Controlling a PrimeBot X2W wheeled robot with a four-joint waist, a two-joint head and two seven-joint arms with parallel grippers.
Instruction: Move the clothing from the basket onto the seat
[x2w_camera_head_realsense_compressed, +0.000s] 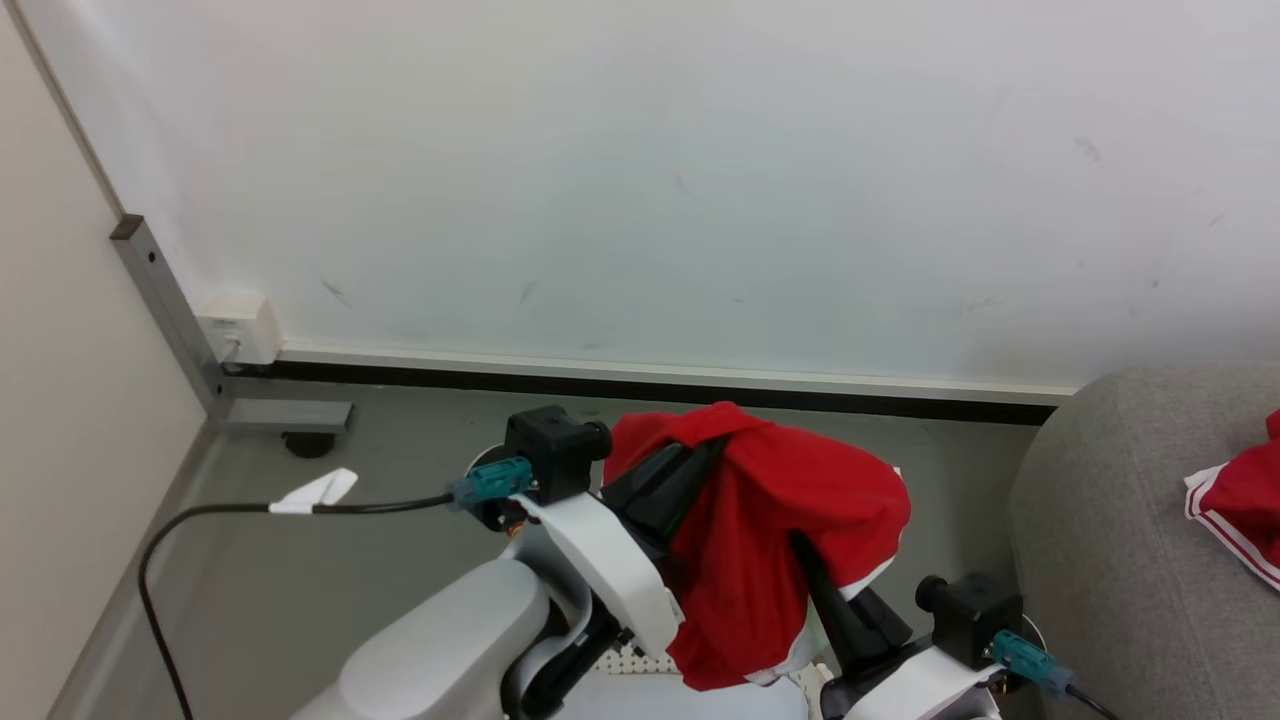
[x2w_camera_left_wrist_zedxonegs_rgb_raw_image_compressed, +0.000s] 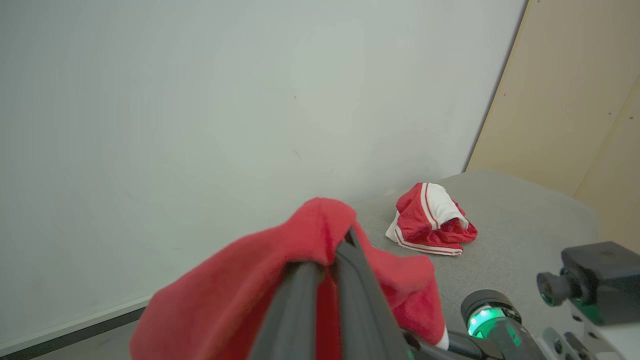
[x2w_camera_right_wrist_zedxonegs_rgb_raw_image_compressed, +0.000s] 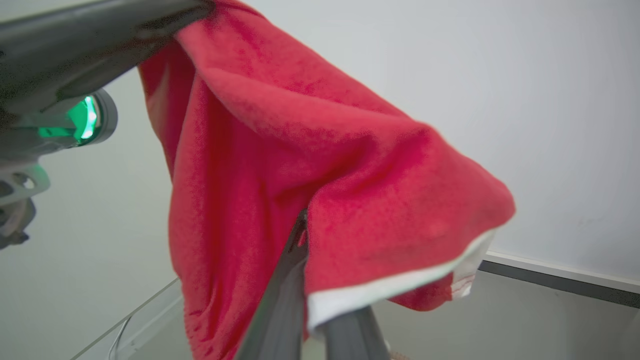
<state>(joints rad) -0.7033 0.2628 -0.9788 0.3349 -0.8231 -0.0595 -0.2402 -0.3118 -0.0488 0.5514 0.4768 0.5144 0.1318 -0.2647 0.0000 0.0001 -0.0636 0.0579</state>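
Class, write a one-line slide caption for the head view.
Left claw and right claw hold a soft bright-red garment aloft, beside a light-grey woven sofa bearing another red-and-white garment.

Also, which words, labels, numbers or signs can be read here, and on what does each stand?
None can be read.
The white tag on the black cable looks blank.
The wall box: any marking is too small to read.
The held red garment and the second red garment on the sofa: white stripes only, no print visible.
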